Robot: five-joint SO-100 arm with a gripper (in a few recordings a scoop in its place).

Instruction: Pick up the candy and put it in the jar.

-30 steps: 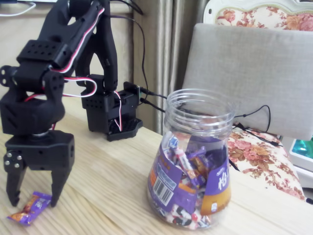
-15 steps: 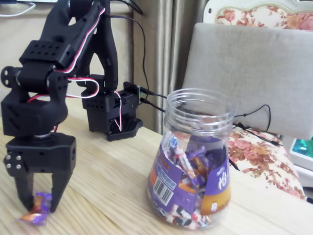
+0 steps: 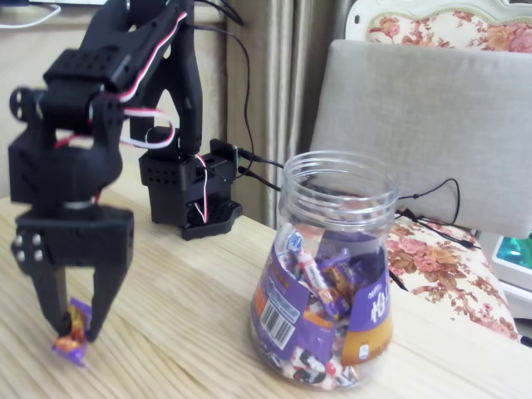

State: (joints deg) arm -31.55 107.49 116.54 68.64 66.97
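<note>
Black hand (image 3: 76,327) clamped on the candy (image 3: 71,334), left of the jar (image 3: 331,270)

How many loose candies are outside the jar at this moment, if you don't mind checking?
1: the candy is pinched between the fingers of the gripper at the lower left, left of the jar. Others could be hidden behind the jar.

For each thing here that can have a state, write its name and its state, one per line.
tool: shut on the candy, pointing down.
candy: gripped, hanging on end, seemingly just off the table.
jar: upright, lid off, partly filled with wrapped candies.
table: bears the jar and the arm's base.
</note>
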